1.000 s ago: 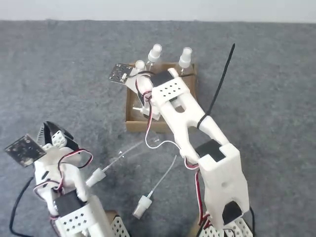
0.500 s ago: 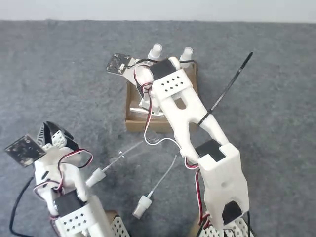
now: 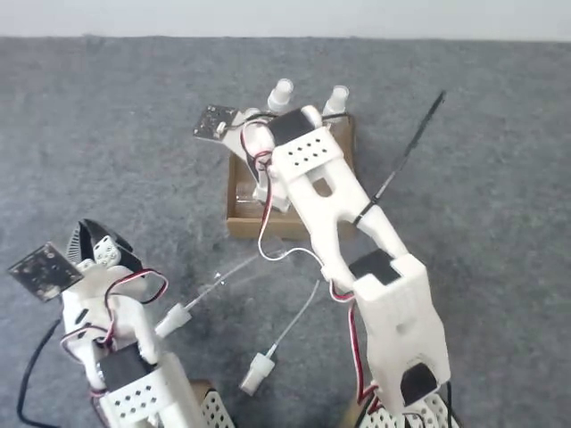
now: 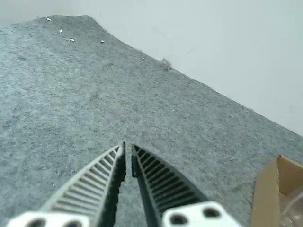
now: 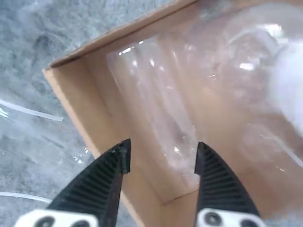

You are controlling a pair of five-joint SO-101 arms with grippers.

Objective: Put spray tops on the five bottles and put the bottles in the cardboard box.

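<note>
Cardboard box [image 5: 90,109] under parted right pincer [image 5: 163,145]

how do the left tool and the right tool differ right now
The left tool is shut; the right tool is open. The left tool hangs over grey carpet, the right tool over the cardboard box, above a clear bottle lying in it. Neither grips anything.

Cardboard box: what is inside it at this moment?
Clear bottles are inside the cardboard box; two white spray tops rise at its far side. The right arm covers much of it, so their number cannot be told.
</note>
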